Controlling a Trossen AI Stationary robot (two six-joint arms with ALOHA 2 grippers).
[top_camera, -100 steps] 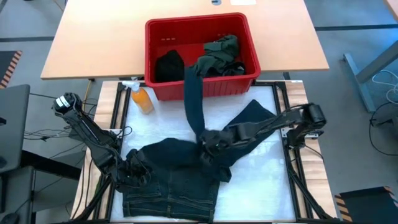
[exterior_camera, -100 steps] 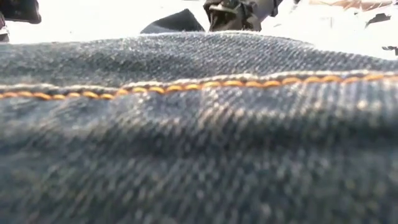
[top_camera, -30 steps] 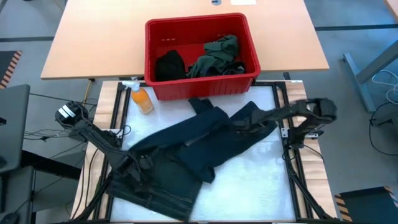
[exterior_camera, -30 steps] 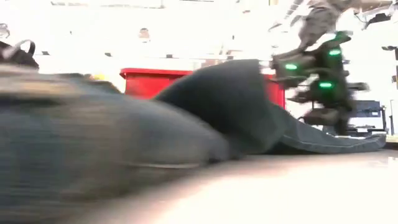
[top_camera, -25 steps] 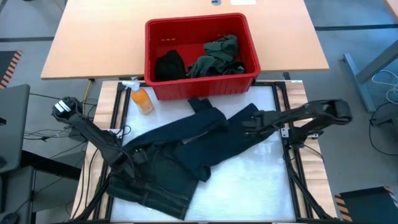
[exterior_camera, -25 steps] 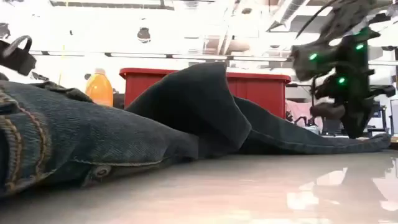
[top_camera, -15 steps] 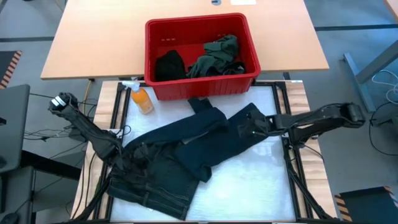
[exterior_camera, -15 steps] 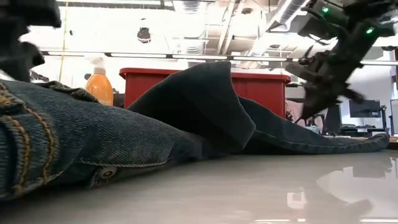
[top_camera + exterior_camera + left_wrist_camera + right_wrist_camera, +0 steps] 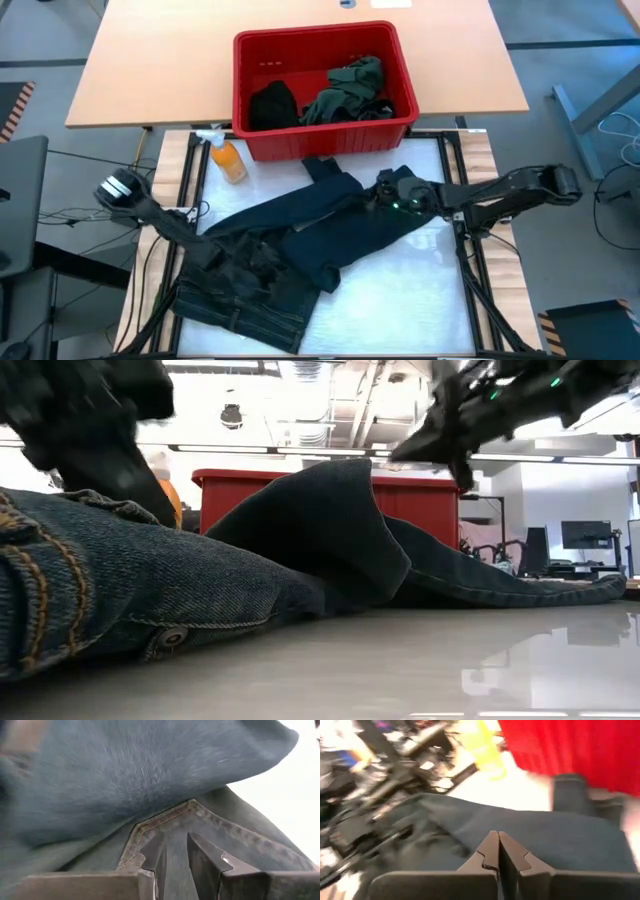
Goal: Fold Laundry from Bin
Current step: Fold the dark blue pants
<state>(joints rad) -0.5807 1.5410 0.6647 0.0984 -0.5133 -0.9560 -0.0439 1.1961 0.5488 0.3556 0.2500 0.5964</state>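
Note:
Dark denim trousers [image 9: 330, 225] lie spread across the white table, waist at the near left and legs running toward the red bin [image 9: 330, 142]. One fold rises like a hump [image 9: 330, 530] in the low view. A black cloth [image 9: 272, 105] and an olive-green piece [image 9: 350, 90] lie in the bin. My left gripper [image 9: 258, 265] is low over the waist part, open a little on nothing. My right gripper [image 9: 383, 188] is shut on nothing and hangs above a trouser leg, clear of it [image 9: 405, 455]. My left gripper has nothing between its two narrowly parted fingers, just beside a curved stitched seam [image 9: 165, 817] near the waist. The fingers slant down from the table's left. The cloth around them lies on the table.
An orange spray bottle [image 9: 229, 160] stands at the bin's near left corner. Metal rails [image 9: 470, 250] run along both sides of the white table. Bare white surface [image 9: 400, 300] shows at the near right. A wooden table [image 9: 150, 60] lies behind the bin.
My right gripper has risen off the trouser leg and tipped from pointing down to nearly level, its tips swinging toward the table's left. My left gripper has gone toward the table's right over the waist part and tipped up. The trousers lie much as before.

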